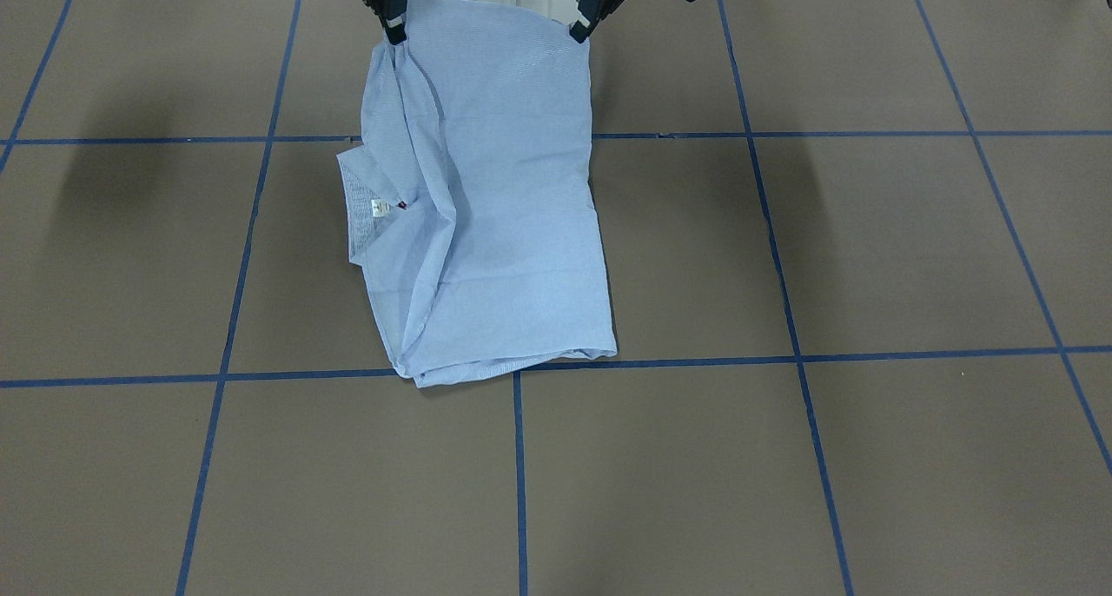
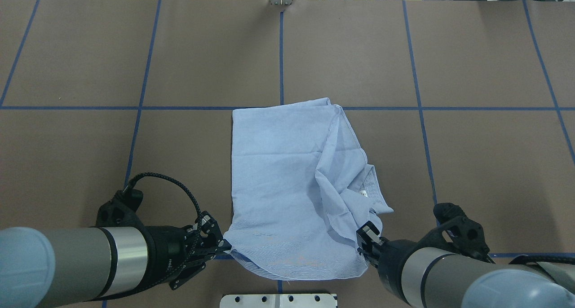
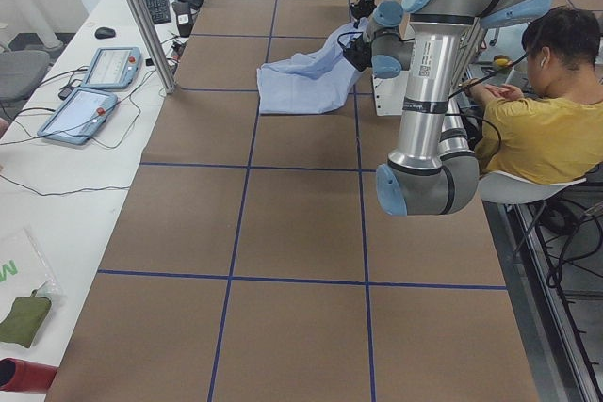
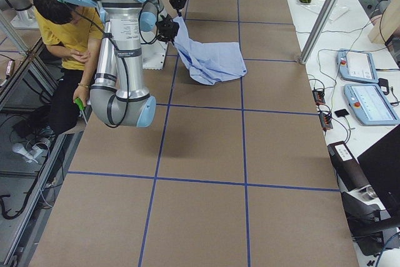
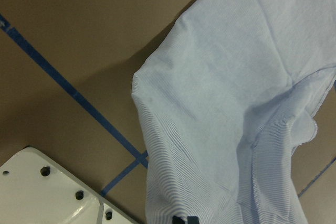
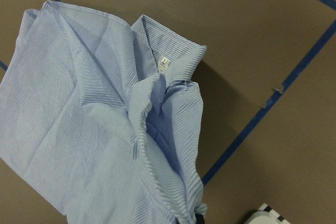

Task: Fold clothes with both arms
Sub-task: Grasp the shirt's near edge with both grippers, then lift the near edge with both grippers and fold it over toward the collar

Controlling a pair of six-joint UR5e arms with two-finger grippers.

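Shirt [image 2: 287, 173] is lying folded in the middle of the table [image 2: 90, 52]. Its far part is resting flat on the brown surface, while its near edge is being held up off the surface by both grippers. In the overhead view, the left gripper [image 2: 223, 246] is pinching the cloth's corner at about 7 o'clock. The right gripper [image 2: 363, 243] is pinching the corner at about 5 o'clock, so both are clamping fabric. The collar [image 2: 376, 195], with its white label [image 2: 364, 192], is sticking out at about 4 o'clock, just beyond the right gripper. Both arms are reaching in low from the 6 o'clock edge, the left forearm pointing toward 3 o'clock and the right toward 10 o'clock. A white base plate [image 2: 278, 300] is sitting at 6 o'clock, just under the raised edge.
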